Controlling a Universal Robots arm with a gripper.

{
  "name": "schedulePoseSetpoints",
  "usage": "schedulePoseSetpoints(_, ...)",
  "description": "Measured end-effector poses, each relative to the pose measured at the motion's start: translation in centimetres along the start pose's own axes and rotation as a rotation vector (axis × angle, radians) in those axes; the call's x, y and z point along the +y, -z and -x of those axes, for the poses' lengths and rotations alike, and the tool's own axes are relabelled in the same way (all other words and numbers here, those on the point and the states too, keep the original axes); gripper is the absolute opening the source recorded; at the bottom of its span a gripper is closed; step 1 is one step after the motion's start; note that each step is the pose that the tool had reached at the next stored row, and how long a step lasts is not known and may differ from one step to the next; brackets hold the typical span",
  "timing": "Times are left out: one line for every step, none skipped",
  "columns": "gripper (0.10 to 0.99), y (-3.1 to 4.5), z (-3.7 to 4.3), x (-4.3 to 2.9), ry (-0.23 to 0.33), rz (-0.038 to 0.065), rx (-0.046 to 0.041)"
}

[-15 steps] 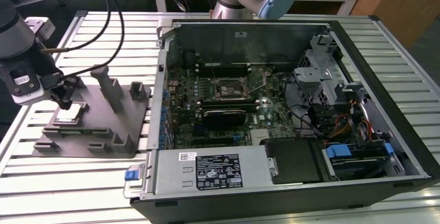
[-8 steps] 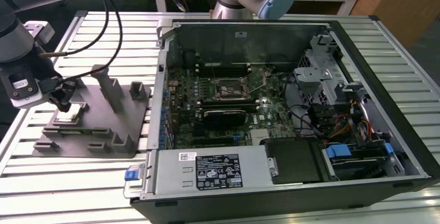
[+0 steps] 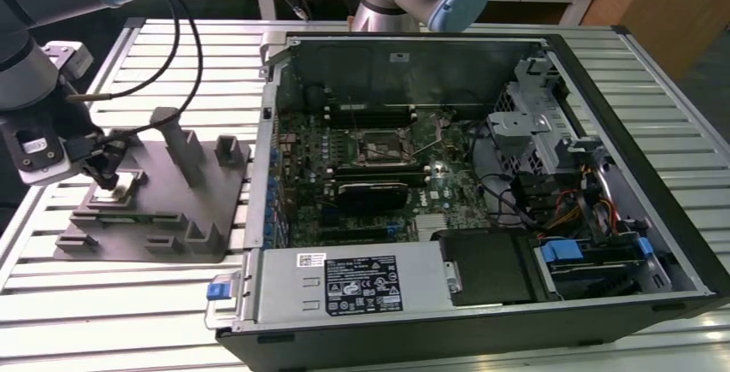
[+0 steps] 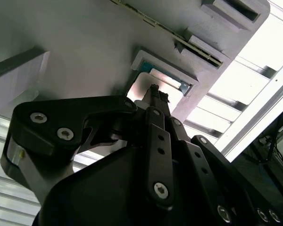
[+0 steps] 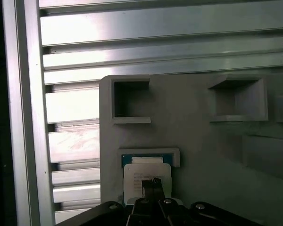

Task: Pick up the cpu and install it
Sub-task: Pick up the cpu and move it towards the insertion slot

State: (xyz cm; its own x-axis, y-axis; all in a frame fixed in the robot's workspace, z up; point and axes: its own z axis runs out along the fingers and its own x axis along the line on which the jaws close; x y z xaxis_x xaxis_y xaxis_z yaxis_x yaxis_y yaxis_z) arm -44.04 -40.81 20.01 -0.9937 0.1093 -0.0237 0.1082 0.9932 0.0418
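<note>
Two borders: the grey fixture (image 3: 194, 209) lies on the slatted desk (image 3: 183, 47) at the exterior view's left, and its right edge runs just beside the wall of the open computer case (image 3: 411, 38).
Open room: bare slats lie beyond the fixture's far edge and along its left edge.
Posts: two upright posts (image 3: 171, 145) rise from the fixture just to the exterior view's right of the tool (image 3: 108, 168).
Pocket: you see the cpu (image 5: 146, 172) lying flat in a shallow walled pocket (image 5: 151, 153) near the fixture's left edge.
Tool: its fingers are drawn together into one narrow tip with nothing gripped between them.
Cpu to tool: in both wrist views the tip sits over the middle of the cpu's silvery top. You cannot tell whether it touches.
Socket: the motherboard socket (image 3: 374, 145) sits inside the case, well apart from the tool.
</note>
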Motion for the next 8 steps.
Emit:
schedulePoseSetpoints(0.106, -0.07, -0.02, 0.0, -0.002, 0.0, -0.0001)
schedulePoseSetpoints(0.106, -0.14, -0.04, -0.01, -0.004, 0.0, 0.0)
schedulePoseSetpoints(0.106, -0.22, -0.06, -0.02, -0.006, 0.0, -0.0002)
schedulePoseSetpoints(0.106, -0.28, -0.07, -0.02, -0.007, 0.0, -0.0003)
schedulePoseSetpoints(0.106, -0.29, -0.07, -0.02, -0.007, 0.0, -0.0002)
schedulePoseSetpoints(0.106, -0.29, -0.07, -0.02, -0.007, 0.0, -0.0001)
schedulePoseSetpoints(0.106, -0.29, -0.07, -0.02, -0.007, 0.0, -0.0001)
schedulePoseSetpoints(0.106, -0.29, -0.07, -0.02, -0.007, 0.0, -0.0002)
